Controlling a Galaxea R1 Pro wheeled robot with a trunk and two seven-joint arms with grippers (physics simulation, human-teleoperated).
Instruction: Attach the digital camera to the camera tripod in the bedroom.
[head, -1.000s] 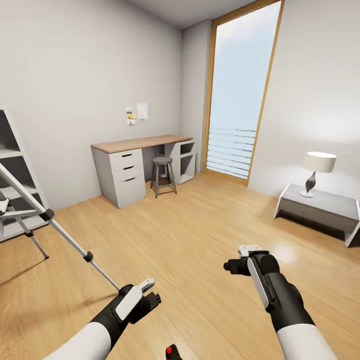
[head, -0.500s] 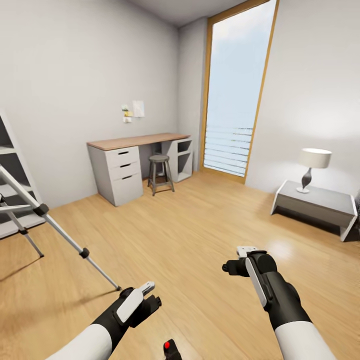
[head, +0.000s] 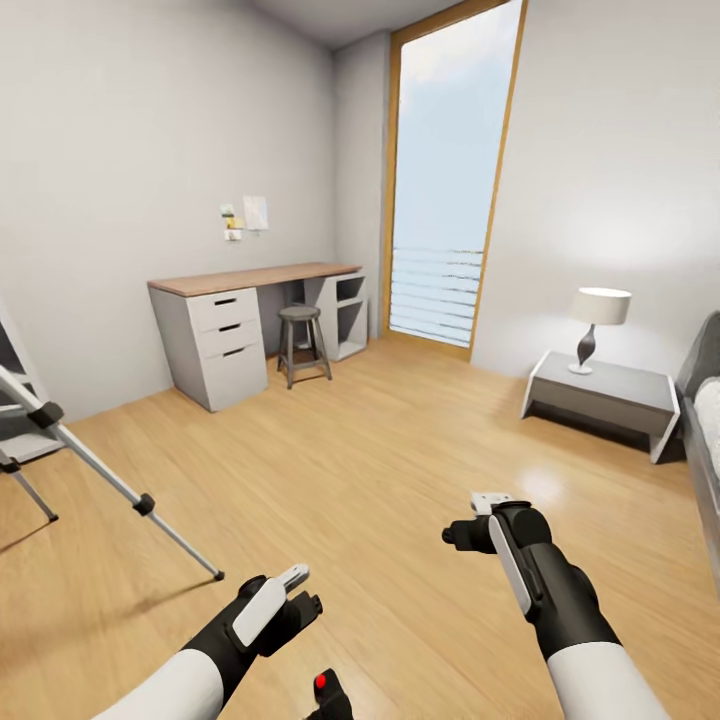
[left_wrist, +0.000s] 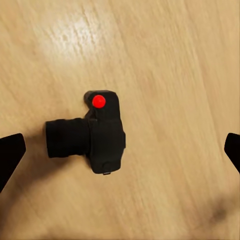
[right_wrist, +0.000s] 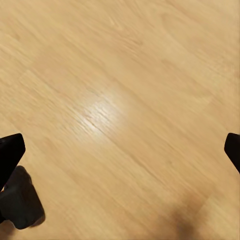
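As the head view has swung right, the camera tripod (head: 85, 468) slides toward the edge; the digital camera (left_wrist: 92, 135) lies on the floor beneath the spread left pincer (left_wrist: 120, 152), ready for pickup.

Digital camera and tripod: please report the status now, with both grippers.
Left gripper and right gripper: jaws open, empty. Digital camera on the wood floor, under the left gripper. Camera tripod stands at far left, nothing between.

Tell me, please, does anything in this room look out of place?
Yes: the digital camera lies on the bare wood floor, under the open left gripper, not on the camera tripod standing nearby.
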